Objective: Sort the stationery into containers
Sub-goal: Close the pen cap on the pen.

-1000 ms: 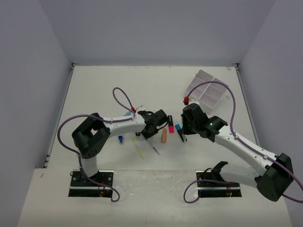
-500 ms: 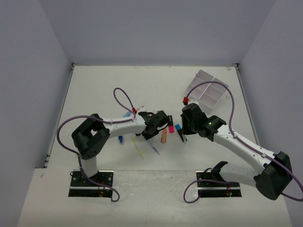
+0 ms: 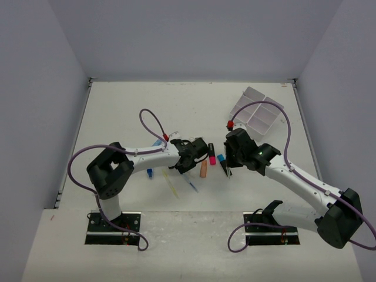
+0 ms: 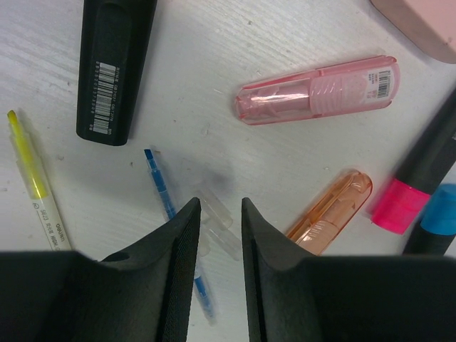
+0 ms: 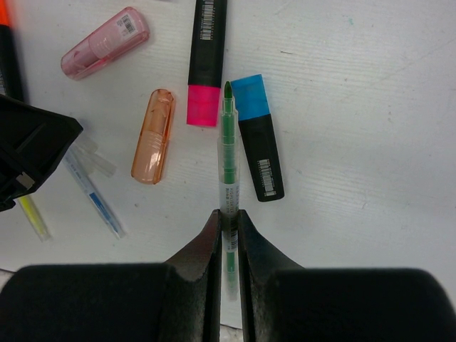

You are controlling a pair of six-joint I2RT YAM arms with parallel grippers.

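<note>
My right gripper (image 5: 228,214) is shut on a thin green pen (image 5: 228,153) and holds it well above the table; it also shows in the top view (image 3: 227,170). Under the pen lie a blue-capped black highlighter (image 5: 255,135) and a pink-capped one (image 5: 206,64). My left gripper (image 4: 219,206) is open with a narrow gap, low over a clear cap (image 4: 217,217) and a thin blue pen (image 4: 162,189). Close by are a pink clear case (image 4: 317,89), an orange clear case (image 4: 331,214), a black highlighter (image 4: 114,64) and a yellow pen (image 4: 32,178). The white divided tray (image 3: 256,113) sits far right.
The two grippers work close together at mid-table; the left one (image 5: 28,149) shows at the left edge of the right wrist view. Purple cables loop above both arms. Grey walls close in the table on three sides.
The left gripper has stayed almost in place over the pens, rising slightly. The right arm has held still with the green pen.
</note>
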